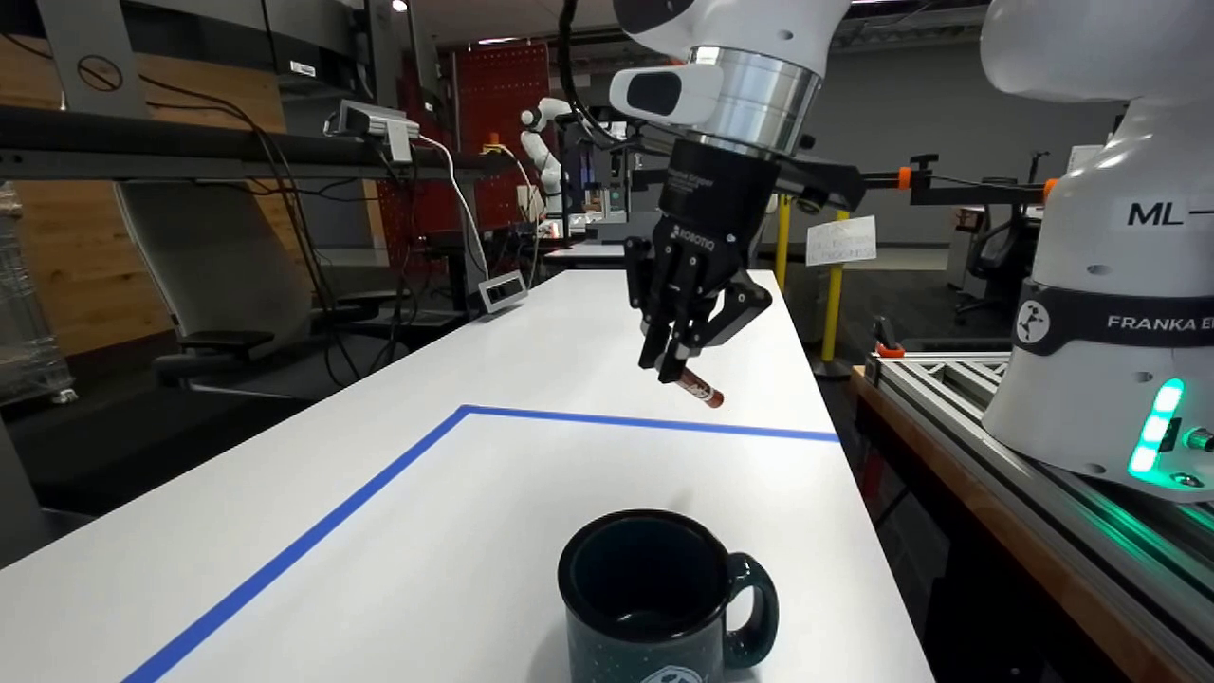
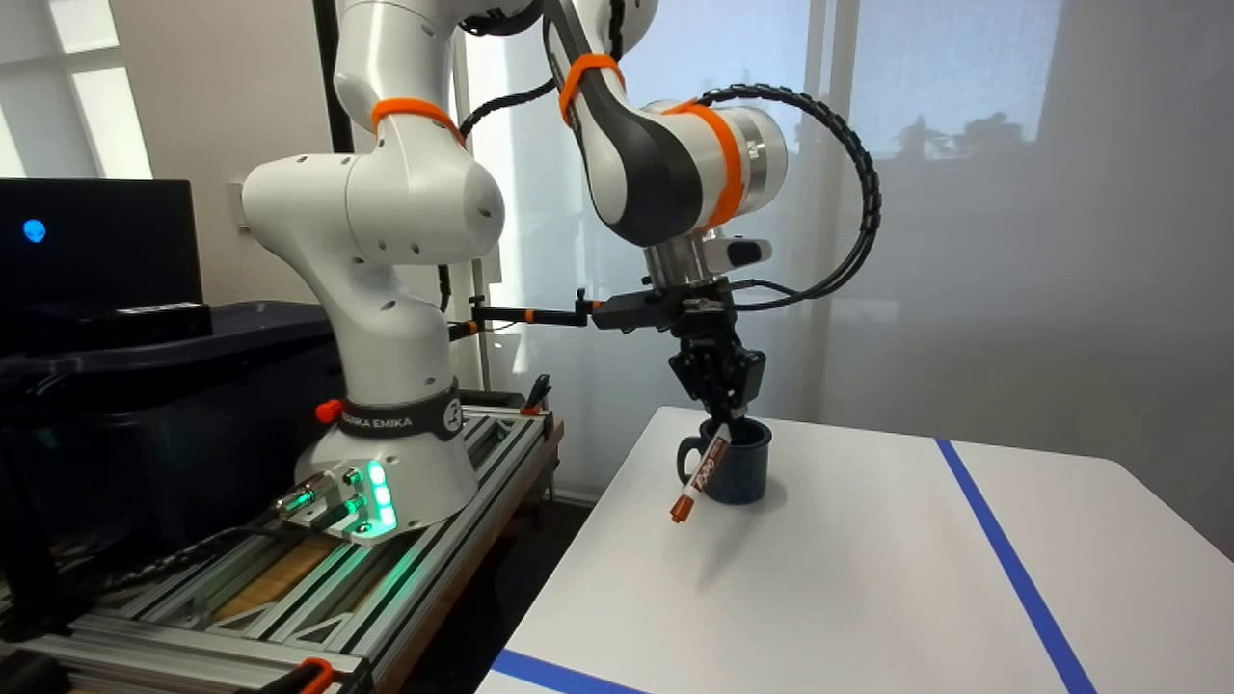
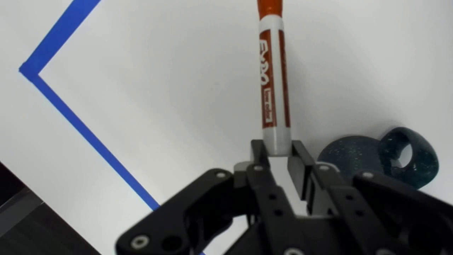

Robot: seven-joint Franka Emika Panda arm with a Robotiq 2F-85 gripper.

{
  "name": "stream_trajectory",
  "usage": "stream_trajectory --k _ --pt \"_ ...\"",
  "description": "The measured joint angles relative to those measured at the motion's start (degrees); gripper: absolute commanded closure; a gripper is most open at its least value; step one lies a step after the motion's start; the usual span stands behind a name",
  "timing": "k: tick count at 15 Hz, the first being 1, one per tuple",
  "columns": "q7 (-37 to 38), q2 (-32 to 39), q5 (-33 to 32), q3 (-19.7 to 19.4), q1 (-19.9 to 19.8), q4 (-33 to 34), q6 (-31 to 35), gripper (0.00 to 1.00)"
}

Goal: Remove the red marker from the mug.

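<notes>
My gripper (image 3: 277,150) was pinched on the pale end of the red marker (image 3: 275,78), aloft and apart from the mug (image 2: 748,472); the marker's long axis sloped down and out from my jaws, so its cap (image 2: 683,509), I reckoned, would meet the white table (image 1: 493,493) first. The marker looked like smooth, lettered plastic, the mug glossy, round, speckled. My height I couldn't judge well.

Mug (image 1: 616,655): in an exterior view we look past it, close.
Blue tape (image 2: 1008,559): in an exterior view we face back across it, farther off.
Table (image 3: 184,71): in the wrist view we look down.
Red marker (image 3: 276,78): all our views share it.
</notes>
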Motion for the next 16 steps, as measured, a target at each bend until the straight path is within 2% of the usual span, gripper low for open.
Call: stream_trajectory --k 6,9,12,14,16 --pt "-9.65 7.79 -0.02 2.03 -1.61 3.22 -11.95 0.95" --pt "-15.46 15.8 -0.52 5.47 -4.82 4.12 -19.09 0.95" --pt "-19.41 24.08 -2.77 8.76 -8.47 3.84 -22.36 0.95" --pt "-24.29 28.74 -2.72 4.13 -5.51 2.63 -22.65 0.95" --pt "-27.36 32.74 -3.15 1.67 -5.1 1.21 -22.67 0.95"
